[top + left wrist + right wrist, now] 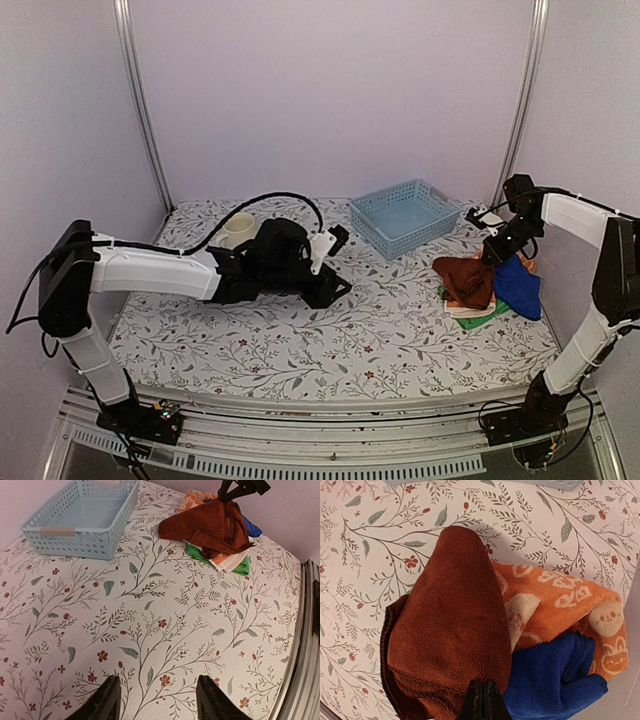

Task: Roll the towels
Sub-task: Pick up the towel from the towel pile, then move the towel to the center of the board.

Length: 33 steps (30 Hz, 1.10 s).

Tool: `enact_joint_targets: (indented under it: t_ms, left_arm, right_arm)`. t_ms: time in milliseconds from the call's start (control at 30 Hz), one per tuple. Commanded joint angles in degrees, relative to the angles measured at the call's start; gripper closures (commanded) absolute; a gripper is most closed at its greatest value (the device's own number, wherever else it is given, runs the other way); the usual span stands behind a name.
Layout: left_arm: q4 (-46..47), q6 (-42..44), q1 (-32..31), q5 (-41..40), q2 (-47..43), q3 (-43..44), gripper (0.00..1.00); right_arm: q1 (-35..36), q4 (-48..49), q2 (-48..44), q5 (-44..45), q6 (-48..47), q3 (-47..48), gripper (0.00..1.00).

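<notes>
Your right gripper (480, 700) is pinched shut on the brown towel (450, 630), which runs away toward 12 o'clock atop the pile (230, 562) at the table's (300, 340) 3 o'clock side, while your left gripper (157, 700) hangs open mid-table, the pile at its 1 o'clock.

One heap, right side of tabletop (300, 340). Rust-brown towel (450, 630) on top, bunched into hump, dark stitched hem showing. Royal-blue towel (550, 680) crumpled, pressed against its right flank. Orange white-patterned towel (555, 605) beneath both, partly covered. Green towel (199, 553) lowest, flat, only edges peeking out.
</notes>
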Motion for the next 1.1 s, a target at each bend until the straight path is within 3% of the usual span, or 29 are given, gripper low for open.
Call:
enact_joint_targets:
  t_ms: [0, 200, 333, 367, 433, 500, 567, 633, 733, 800, 867, 967, 1067]
  left_arm:
    - [1.99, 0.14, 0.01, -5.70, -1.73, -2.86, 0.47]
    - [1.43, -3.70, 4.20, -14.74, -7.55, -5.86, 0.47]
    - [0.88, -6.72, 7.47, -20.10, -13.65, -9.23, 0.47]
    - [0.63, -7.51, 8.18, -21.25, -15.33, -10.10, 0.47]
    - [-0.20, -8.88, 9.47, -23.97, -18.54, -11.49, 0.46]
    - [-0.98, -9.25, 10.25, -26.33, -21.68, -12.46, 0.46]
    - [-2.29, -9.07, 10.62, -28.93, -24.59, -12.83, 0.46]
    - [-3.73, -9.06, 10.70, -31.76, -27.34, -13.05, 0.46]
    - [-4.64, -8.76, 10.84, -34.26, -31.72, -14.42, 0.45]
    - [-4.74, -8.46, 11.00, -34.69, -34.17, -15.55, 0.44]
    - [-4.48, -7.79, 11.18, -34.47, -35.96, -16.50, 0.44]
    - [-4.79, -6.05, 11.40, -32.05, -36.49, -16.40, 0.43]
    - [-5.27, -3.61, 11.35, -23.77, -34.57, -15.32, 0.43]
  right_arm:
    - [0.54, -2.69, -1.24, -8.47, 1.42, 6.50, 0.98]
    - [7.90, -8.06, -5.26, -34.78, 1.50, 20.04, 0.98]
    - [15.59, -1.75, -7.88, -49.40, 0.50, 20.79, 0.98]
    - [17.57, 2.62, -7.46, -49.04, 2.72, 19.17, 0.99]
    - [23.75, 5.93, -3.23, -38.50, 7.51, 19.68, 0.99]
    - [29.38, -1.93, 3.91, -33.50, 4.99, 28.98, 0.99]
    - [31.24, -12.50, 8.43, -44.21, -0.17, 41.95, 0.99]
    - [31.21, -8.91, 6.59, -50.54, 0.99, 46.48, 0.99]
    - [29.83, 8.39, 0.36, -45.43, 9.37, 38.53, 0.99]
    - [28.49, 14.09, 0.05, -35.88, 12.85, 32.63, 0.99]
    - [27.54, 12.72, 3.26, -29.14, 14.12, 31.04, 0.99]
    - [24.39, 10.19, 6.68, -25.74, 16.32, 26.74, 0.99]
    - [19.90, 11.07, 4.24, -22.96, 17.68, 18.60, 0.99]
